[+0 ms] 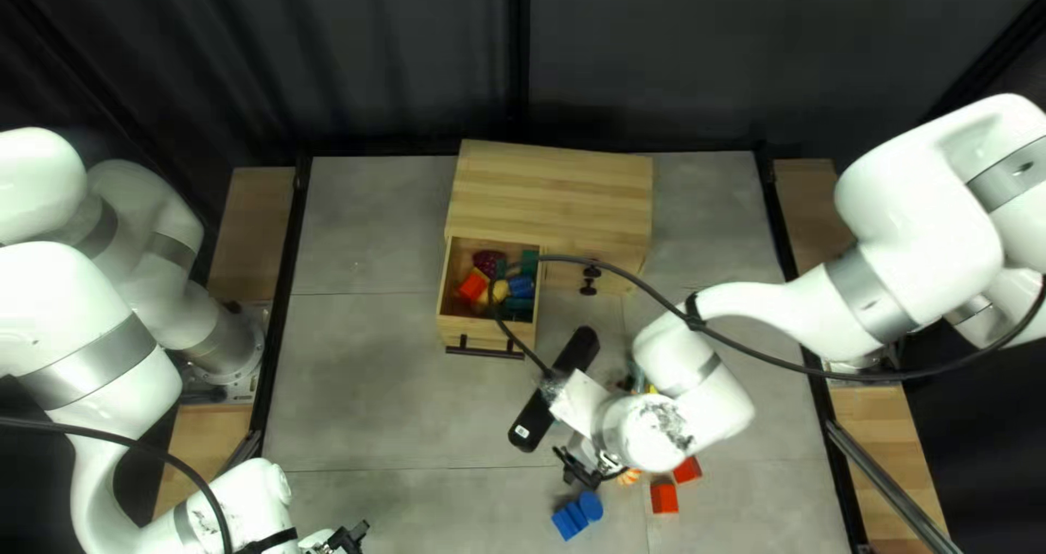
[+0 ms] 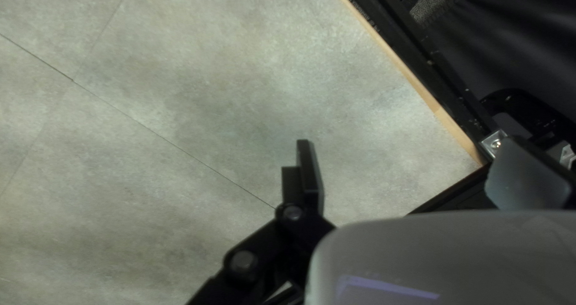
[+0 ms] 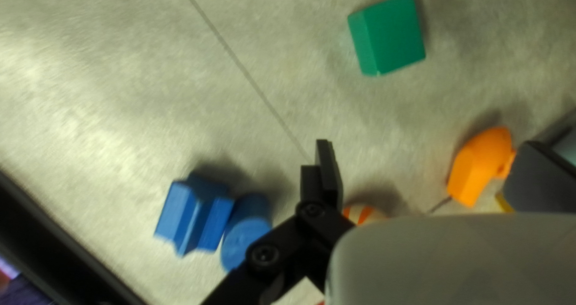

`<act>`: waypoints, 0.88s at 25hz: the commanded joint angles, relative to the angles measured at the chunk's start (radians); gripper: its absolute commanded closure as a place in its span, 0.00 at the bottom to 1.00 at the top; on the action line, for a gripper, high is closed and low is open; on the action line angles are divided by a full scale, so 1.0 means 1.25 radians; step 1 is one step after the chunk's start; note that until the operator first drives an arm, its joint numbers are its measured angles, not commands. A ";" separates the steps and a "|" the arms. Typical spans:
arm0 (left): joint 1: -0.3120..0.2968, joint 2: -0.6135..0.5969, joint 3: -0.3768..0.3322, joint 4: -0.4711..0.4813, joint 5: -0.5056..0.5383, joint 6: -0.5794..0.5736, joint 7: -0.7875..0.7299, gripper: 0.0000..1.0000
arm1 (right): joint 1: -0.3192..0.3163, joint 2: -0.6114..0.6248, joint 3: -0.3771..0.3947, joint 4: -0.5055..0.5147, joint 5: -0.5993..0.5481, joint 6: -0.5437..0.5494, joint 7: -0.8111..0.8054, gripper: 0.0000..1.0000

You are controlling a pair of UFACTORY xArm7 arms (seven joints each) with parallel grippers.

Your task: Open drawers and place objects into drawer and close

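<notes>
My left gripper (image 1: 351, 538) is near the bottom edge of the top left view, away from the objects; in its wrist view the gripper (image 2: 411, 161) stands open above bare table. Over the near objects hangs my right gripper (image 1: 580, 469); its wrist view shows the gripper (image 3: 426, 161) open and empty. A blue ridged block (image 3: 191, 212) and blue cylinder (image 3: 243, 236) lie outside one finger, a green block (image 3: 390, 35) ahead, an orange piece (image 3: 480, 167) near the other finger, a striped orange-white piece (image 3: 360, 214) partly hidden. The wooden drawer (image 1: 444, 293) is pulled out, holding several colored objects.
The wooden cabinet (image 1: 550, 189) stands at the table's far side, with dark knobs (image 1: 590, 281) right of the open drawer. Two red blocks (image 1: 664, 497) (image 1: 688, 470) lie near my right arm, which covers part of the table. A cable (image 1: 654, 296) arcs over the cabinet and drawer.
</notes>
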 commanded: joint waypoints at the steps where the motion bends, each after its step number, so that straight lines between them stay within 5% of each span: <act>1: 0.000 0.000 0.000 0.000 0.000 0.000 0.000 0.00 | -0.019 0.032 0.000 0.020 0.001 -0.017 -0.035 0.00; 16: 0.000 0.000 0.000 0.000 0.000 0.000 0.000 0.00 | -0.004 0.071 -0.039 -0.020 -0.075 -0.113 0.000 0.02; 18: 0.000 0.000 0.000 0.000 0.000 0.000 0.000 0.00 | -0.002 0.071 -0.041 -0.021 -0.081 -0.114 0.002 0.48; 19: 0.000 0.000 0.000 0.000 0.000 0.000 0.000 0.00 | -0.001 0.071 -0.042 -0.021 -0.082 -0.114 0.003 0.98; 22: 0.000 0.000 0.000 0.000 0.000 0.000 0.000 0.00 | 0.004 0.070 -0.044 -0.022 -0.091 -0.115 0.006 1.00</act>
